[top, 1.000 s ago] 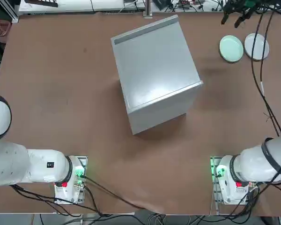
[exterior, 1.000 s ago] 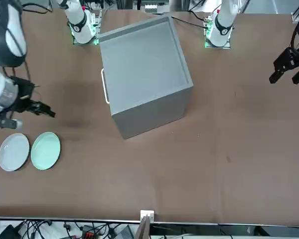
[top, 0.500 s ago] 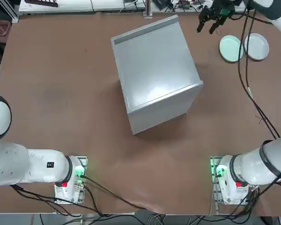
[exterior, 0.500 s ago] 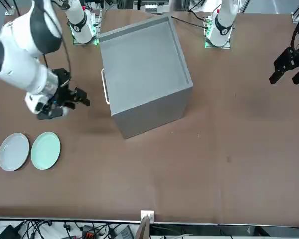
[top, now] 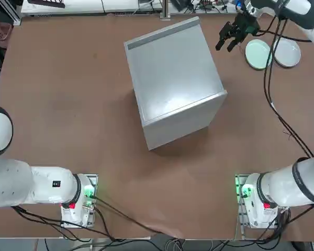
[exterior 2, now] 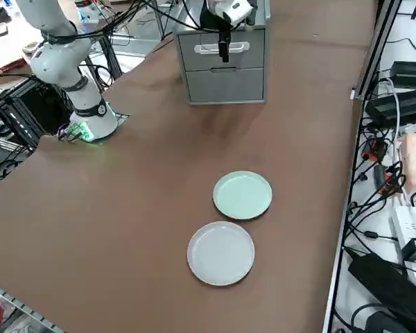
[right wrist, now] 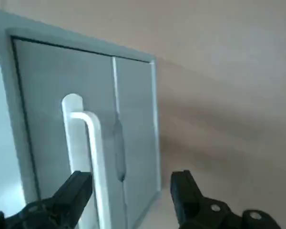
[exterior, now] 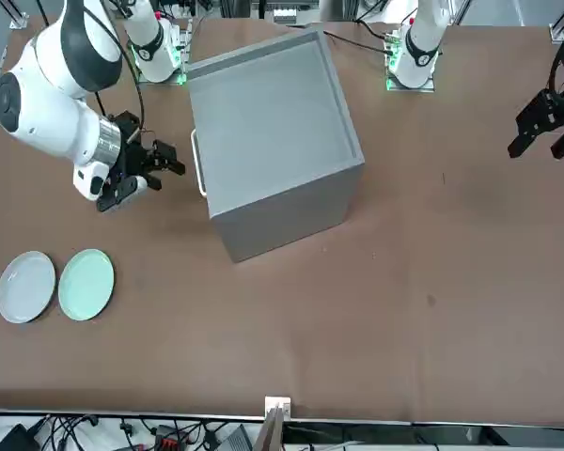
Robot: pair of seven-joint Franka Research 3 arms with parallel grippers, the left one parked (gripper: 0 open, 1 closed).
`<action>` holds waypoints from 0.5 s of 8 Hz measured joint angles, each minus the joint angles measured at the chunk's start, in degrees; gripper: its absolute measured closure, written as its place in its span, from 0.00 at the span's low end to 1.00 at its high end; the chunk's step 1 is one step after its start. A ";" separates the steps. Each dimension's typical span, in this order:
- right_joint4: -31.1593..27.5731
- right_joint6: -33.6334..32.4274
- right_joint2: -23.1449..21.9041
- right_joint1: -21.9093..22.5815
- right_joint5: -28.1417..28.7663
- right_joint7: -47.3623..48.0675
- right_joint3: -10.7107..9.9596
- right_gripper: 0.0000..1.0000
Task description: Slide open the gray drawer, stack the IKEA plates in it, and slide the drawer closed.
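Brown counter (top: 68, 94) seen from above, with a large gray cabinet (top: 172, 78) standing near its middle, turned at an angle. Gray drawer (exterior 2: 223, 50) fully shut in the cabinet's front face, upper of two panels, with a pale bar handle (right wrist: 93, 157) across it. Right pincer (exterior: 160, 162) hovering just in front of that drawer face, level with the handle, fingers spread wide and holding nothing; from the wrist camera, one dark finger (right wrist: 69, 193) on each side of the handle bar, not yet touching it. White right arm (exterior: 61, 103) reaching in from the robot's right edge of the counter, black cables trailing behind it. IKEA plates lying flat on the counter well apart from the cabinet, on the robot's far right: pale mint green plate (top: 258, 54) nearer the cabinet, white-gray plate (top: 287, 51) just beside it on the outer side, rims close together or barely touching, neither stacked on the other. Same pair visible from the side camera in the foreground, green plate (exterior 2: 243, 195) closer to the cabinet, white-gray plate (exterior 2: 220, 252) closer to the camera. Both plates bare, nothing resting on them.
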 joint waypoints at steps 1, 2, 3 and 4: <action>-0.99 0.61 -0.11 0.00 3.11 -1.42 -0.01 0.00; -1.98 1.91 -0.12 0.02 5.91 -2.83 -0.01 0.00; -3.00 3.31 -0.12 0.15 7.29 -3.50 0.01 0.00; -3.85 4.22 -0.10 0.56 7.83 -3.66 0.05 0.00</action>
